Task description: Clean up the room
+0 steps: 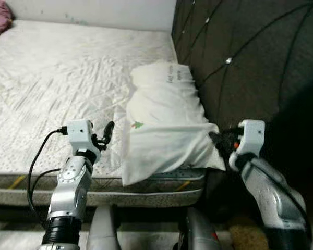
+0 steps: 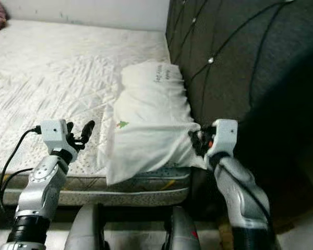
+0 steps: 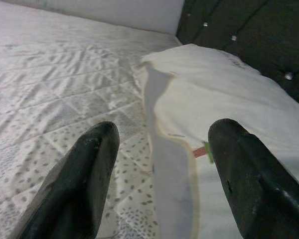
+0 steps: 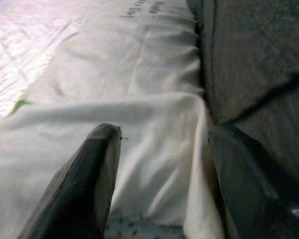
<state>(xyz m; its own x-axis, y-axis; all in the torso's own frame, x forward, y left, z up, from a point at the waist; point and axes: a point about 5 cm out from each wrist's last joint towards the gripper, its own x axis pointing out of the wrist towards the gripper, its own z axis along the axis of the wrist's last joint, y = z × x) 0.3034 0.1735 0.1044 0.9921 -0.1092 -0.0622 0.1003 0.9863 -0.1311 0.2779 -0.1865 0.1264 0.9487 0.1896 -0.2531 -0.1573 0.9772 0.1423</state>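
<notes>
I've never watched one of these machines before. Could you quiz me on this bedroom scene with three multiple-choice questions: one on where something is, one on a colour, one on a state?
1. Where does the white pillow lie?
A. On the floor
B. On the mattress, beside the dark headboard
C. In the middle of the mattress

2. What colour is the small tree print on the pillow?
A. Green
B. Blue
C. Yellow

3. How are the left gripper's fingers?
A. Shut on the pillow
B. Shut on nothing
C. Open

Answers: 1 B, its side lies along the headboard. 2 A, the print is green. 3 C, the left wrist view has a wide gap between them.
</notes>
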